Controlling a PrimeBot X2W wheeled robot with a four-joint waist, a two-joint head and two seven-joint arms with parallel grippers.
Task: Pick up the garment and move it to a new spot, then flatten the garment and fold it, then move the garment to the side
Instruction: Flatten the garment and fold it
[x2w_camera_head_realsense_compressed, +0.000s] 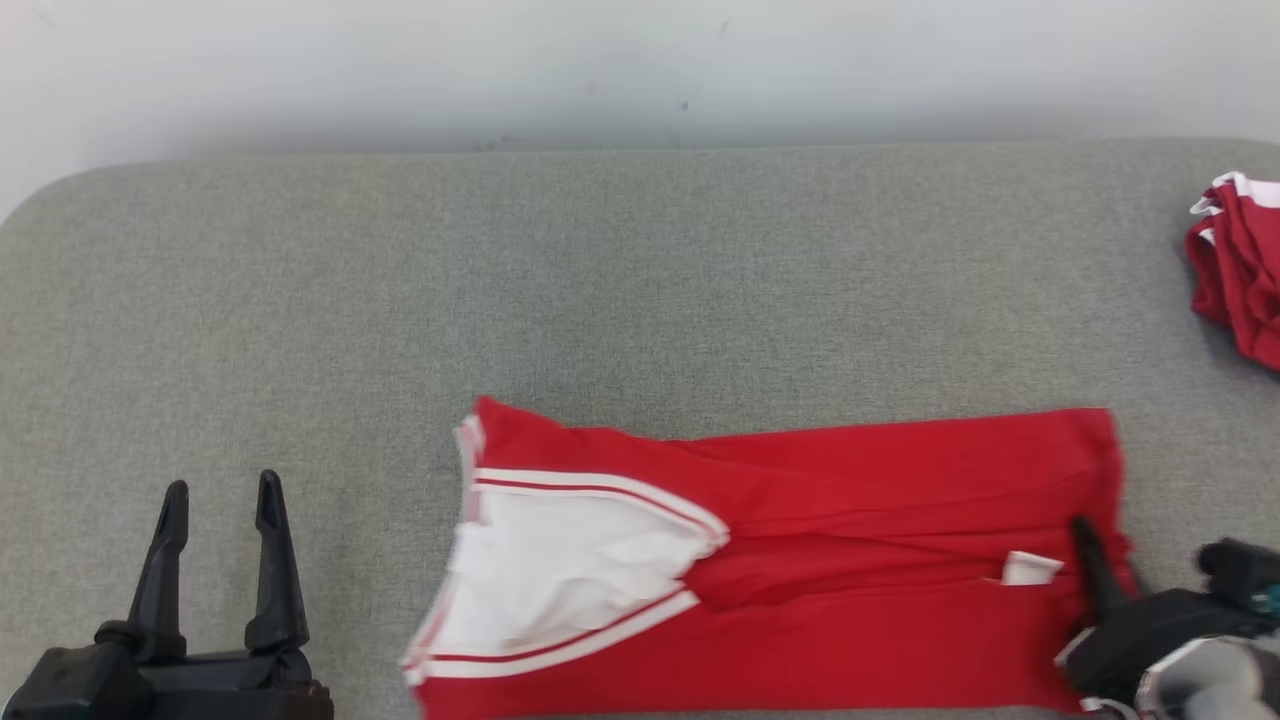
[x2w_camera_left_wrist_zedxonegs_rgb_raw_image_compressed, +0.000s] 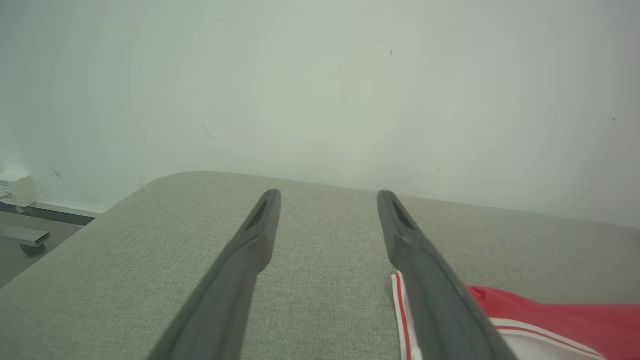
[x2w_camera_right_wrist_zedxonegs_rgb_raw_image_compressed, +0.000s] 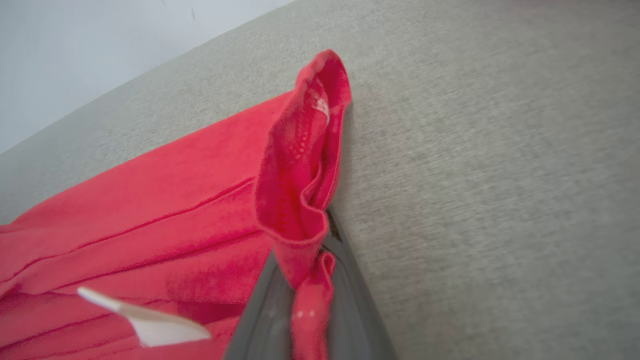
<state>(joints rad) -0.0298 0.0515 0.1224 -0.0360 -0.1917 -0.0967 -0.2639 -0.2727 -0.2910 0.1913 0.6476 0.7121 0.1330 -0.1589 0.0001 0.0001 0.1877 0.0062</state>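
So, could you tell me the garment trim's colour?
The garment's trim is white with a red stripe; head view.

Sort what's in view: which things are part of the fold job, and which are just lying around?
In the job:
- red garment, spread on the grey table
- right gripper, shut on the garment's edge
- left gripper, open, holding nothing

Lying about:
- red-and-white cloth bundle at the table's right edge, untouched
- white box by the wall
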